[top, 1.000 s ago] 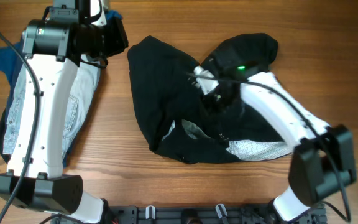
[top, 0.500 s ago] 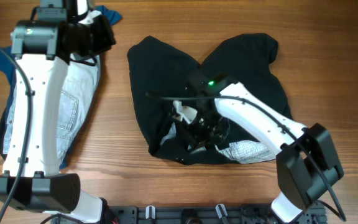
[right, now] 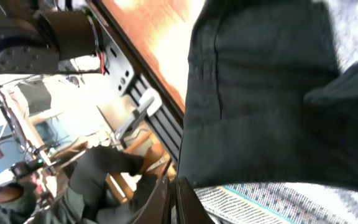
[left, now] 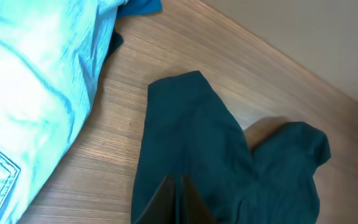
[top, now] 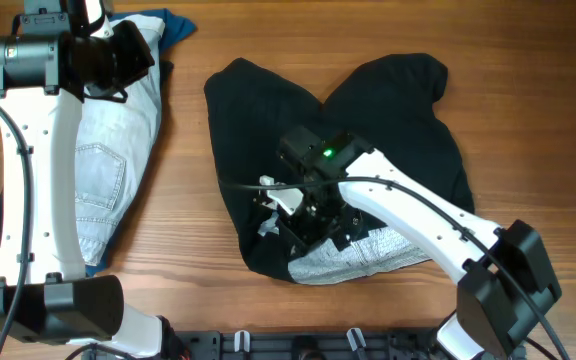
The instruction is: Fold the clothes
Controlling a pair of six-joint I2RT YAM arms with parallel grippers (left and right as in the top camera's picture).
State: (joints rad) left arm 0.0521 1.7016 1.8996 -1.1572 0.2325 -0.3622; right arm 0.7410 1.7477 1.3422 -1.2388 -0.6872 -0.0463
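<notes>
- Overhead view: the black shorts (top: 258, 120) lie spread in mid-frame on the wooden surface (top: 538, 90). Their lower edge is turned up and shows a pale patterned lining (top: 348, 262).
- The right hand (top: 306, 215) is held above them at lower centre, its fingers pressed together and pinching a fold of the black cloth.
- The right arm (top: 418, 215) crosses the lower right part of the shorts and hides some of it. A small green light (top: 328, 153) glows on the arm.
- The denim shorts (top: 108, 150) lie at the left, with a blue top (top: 175, 22) peeking out at the upper left. The left arm (top: 38, 180) covers much of them.
- The left hand (top: 133, 55) hangs at the upper left, pressed together and holding nothing.
</notes>
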